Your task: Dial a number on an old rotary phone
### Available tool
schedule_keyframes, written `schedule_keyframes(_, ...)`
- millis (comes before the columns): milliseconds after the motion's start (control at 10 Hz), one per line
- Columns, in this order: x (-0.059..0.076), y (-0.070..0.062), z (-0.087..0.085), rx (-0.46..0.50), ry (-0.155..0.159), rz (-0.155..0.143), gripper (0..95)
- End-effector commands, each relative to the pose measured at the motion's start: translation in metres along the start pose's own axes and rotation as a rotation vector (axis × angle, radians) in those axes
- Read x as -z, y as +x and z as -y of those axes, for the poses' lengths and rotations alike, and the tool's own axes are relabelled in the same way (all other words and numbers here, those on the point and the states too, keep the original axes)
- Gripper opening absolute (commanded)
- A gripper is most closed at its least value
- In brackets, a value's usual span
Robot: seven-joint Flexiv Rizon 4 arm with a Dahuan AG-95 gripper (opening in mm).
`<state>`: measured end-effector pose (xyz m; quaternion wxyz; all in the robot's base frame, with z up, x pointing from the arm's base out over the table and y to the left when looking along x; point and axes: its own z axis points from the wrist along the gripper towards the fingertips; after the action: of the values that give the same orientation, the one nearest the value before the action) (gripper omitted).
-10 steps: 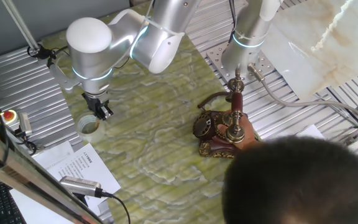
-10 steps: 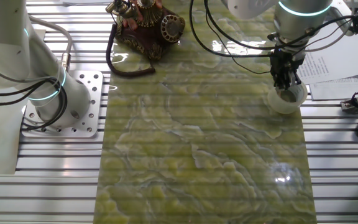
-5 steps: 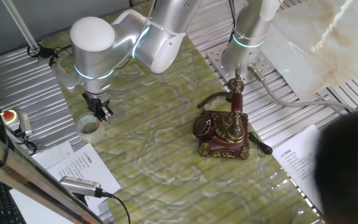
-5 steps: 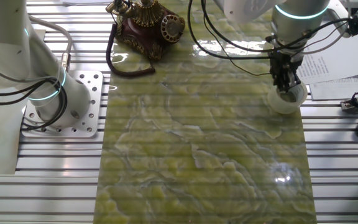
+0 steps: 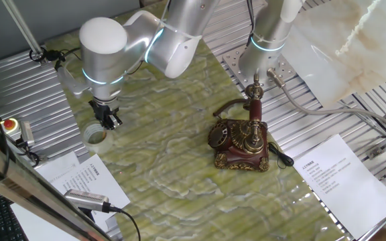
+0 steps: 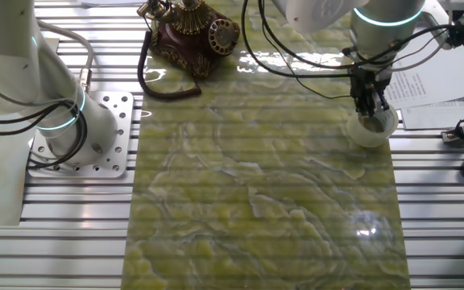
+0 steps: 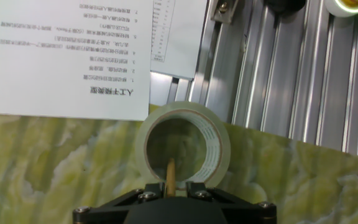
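Observation:
The old rotary phone (image 5: 241, 142), dark red-brown with brass trim, stands on the green marbled mat at the right; its round dial (image 5: 220, 136) faces left. In the other fixed view the phone (image 6: 190, 32) is at the top edge. My gripper (image 5: 110, 120) hangs far from it, over a clear tape roll (image 5: 96, 135) at the mat's left edge. In the hand view my gripper (image 7: 170, 186) is shut on a thin wooden stick (image 7: 170, 173), which points down into the tape roll (image 7: 219, 140).
Printed paper sheets (image 5: 82, 175) lie beside the tape roll, and another sheet (image 5: 344, 175) lies right of the phone. A second arm's base (image 6: 79, 133) stands on a bolted plate beside the mat. A black cord (image 6: 155, 84) trails from the phone.
The dark head that blocked the lower right of one fixed view has left the frame, uncovering the paper there. My arm's elbow shifted slightly; the gripper stays over the tape roll.

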<state>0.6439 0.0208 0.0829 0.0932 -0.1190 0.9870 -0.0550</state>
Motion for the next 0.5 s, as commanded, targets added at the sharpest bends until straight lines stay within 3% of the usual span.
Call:
schedule_keyframes(100,-0.0019,-0.0009,-0.0002,0.004,-0.01,-0.001,0.0)
schedule_keyframes(200,-0.0042,-0.0001,-0.0002,0.005,-0.017,0.008,19.0)
schedule_keyframes(500,-0.0054,0.0,-0.0003,0.0,-0.019,0.02,19.0)
